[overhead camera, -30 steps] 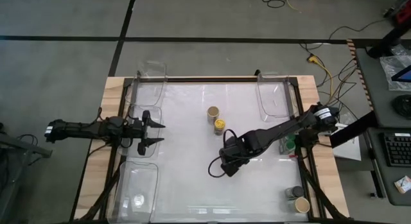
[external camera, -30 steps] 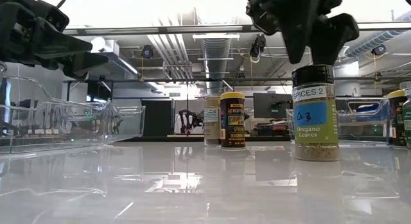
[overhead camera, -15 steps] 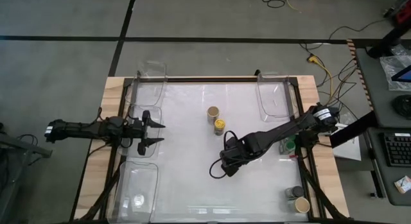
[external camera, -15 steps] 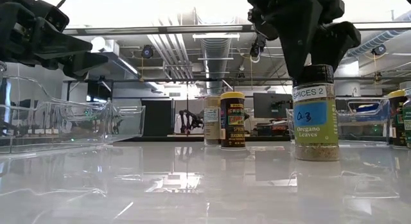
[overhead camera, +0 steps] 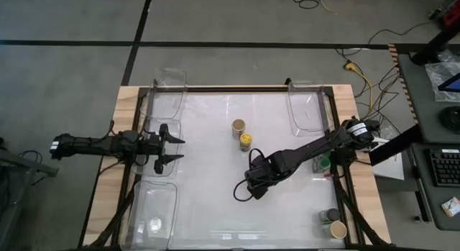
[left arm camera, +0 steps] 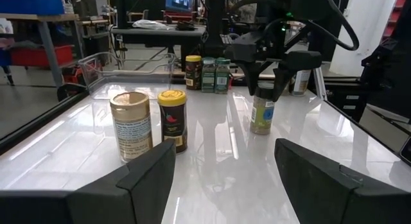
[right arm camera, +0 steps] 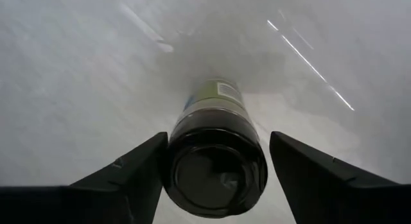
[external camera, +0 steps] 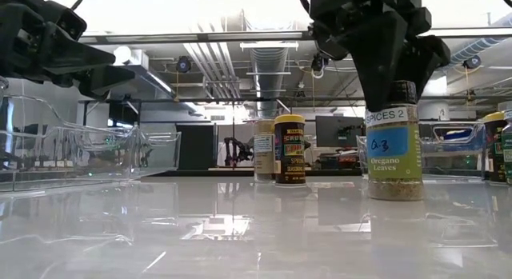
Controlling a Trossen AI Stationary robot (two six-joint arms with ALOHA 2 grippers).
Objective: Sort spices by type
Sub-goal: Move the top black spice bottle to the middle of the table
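Oregano jar (external camera: 393,153) stands upright as the right gripper (external camera: 390,71) straddles its black lid (right arm camera: 215,176), fingers not yet clamped; centring before squeezing should prevent tipping.

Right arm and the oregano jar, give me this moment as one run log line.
right gripper: astride black-lidded clear oregano jar, not clamped | jar: upright on white table | left gripper: open, waiting at left edge

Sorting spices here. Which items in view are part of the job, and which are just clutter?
Job:
- oregano jar, under the right gripper
- tan-lidded jar
- yellow-lidded jar
- green-lidded jars, right edge
- two jars, near right corner

Not the job:
- clear bins
- floor cables
- keyboard

The left gripper waits open at the left edge.
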